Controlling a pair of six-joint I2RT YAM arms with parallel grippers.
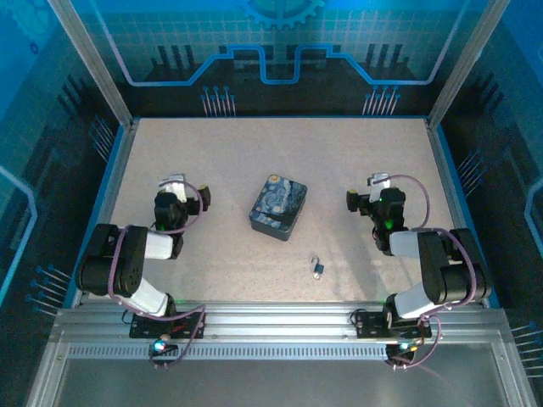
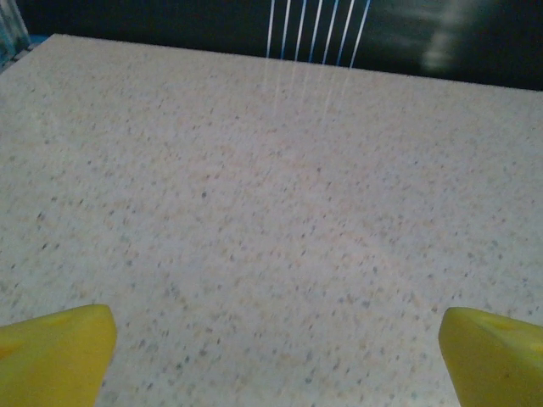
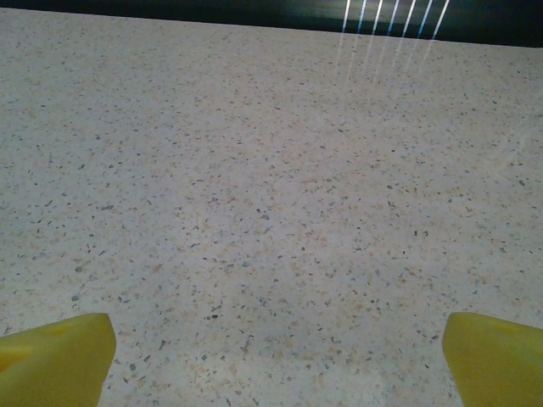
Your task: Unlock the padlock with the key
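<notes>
The tiny dark padlock (image 1: 318, 270) lies on the speckled table, its thin silvery shackle pointing away from the arms' bases, between the two arms and nearer the right one. I cannot make out the key as a separate thing; it is too small to tell. My left gripper (image 1: 188, 188) hovers left of the tin, open, and its yellow fingertips (image 2: 55, 352) stand wide apart over bare table. My right gripper (image 1: 366, 188) sits right of the tin and beyond the padlock, also open, with nothing between its fingertips (image 3: 496, 356).
A blue painted rectangular tin (image 1: 278, 207) stands in the middle of the table (image 1: 221, 153), just beyond the padlock. Raised blue-edged walls border the table on three sides. Thin printed lines mark the back wall (image 2: 314, 34).
</notes>
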